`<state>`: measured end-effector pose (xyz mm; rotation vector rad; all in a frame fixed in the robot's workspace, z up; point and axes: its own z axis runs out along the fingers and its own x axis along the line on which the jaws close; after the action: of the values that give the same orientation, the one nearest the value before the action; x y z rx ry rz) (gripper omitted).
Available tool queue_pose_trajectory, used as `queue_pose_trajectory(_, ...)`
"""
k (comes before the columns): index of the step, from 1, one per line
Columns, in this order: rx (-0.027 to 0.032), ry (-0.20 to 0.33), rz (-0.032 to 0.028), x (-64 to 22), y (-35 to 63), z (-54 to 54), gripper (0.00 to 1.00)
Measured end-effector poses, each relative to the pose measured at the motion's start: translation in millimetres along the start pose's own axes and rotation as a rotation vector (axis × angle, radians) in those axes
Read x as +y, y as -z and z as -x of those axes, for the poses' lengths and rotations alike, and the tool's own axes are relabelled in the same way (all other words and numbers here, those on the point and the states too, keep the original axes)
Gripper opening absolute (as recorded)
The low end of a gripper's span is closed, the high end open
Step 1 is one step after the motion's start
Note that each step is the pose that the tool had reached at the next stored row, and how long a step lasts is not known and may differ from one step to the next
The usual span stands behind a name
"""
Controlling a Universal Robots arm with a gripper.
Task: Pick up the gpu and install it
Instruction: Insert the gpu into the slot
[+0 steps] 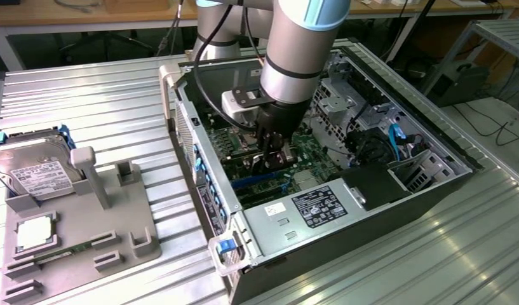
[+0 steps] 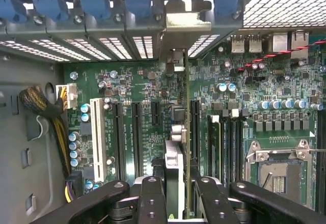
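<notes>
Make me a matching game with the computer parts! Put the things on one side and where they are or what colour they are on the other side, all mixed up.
Things:
1. gpu
2. hard drive
3. motherboard

Clues:
A. green, lying inside the open case
B. pinched in the hand
C. resting in the grey holder, outside the case

Pairs: 1-B, 2-C, 3-A
</notes>
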<state>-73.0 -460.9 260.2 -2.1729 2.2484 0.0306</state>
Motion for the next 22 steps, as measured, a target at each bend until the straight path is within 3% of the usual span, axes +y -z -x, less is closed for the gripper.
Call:
queue_pose_trajectory(4, 0.0006, 0.000, 0.0000, 0.1, 0.0, -0.1, 0.28)
queue_pose_trajectory(7, 0.0064, 0.000, -0.0003, 0.1, -0.1, 0.1, 0.28)
queue_pose_trajectory(22, 0.0065, 0.000, -0.0002, 1.4, -1.1, 0.3, 0.28)
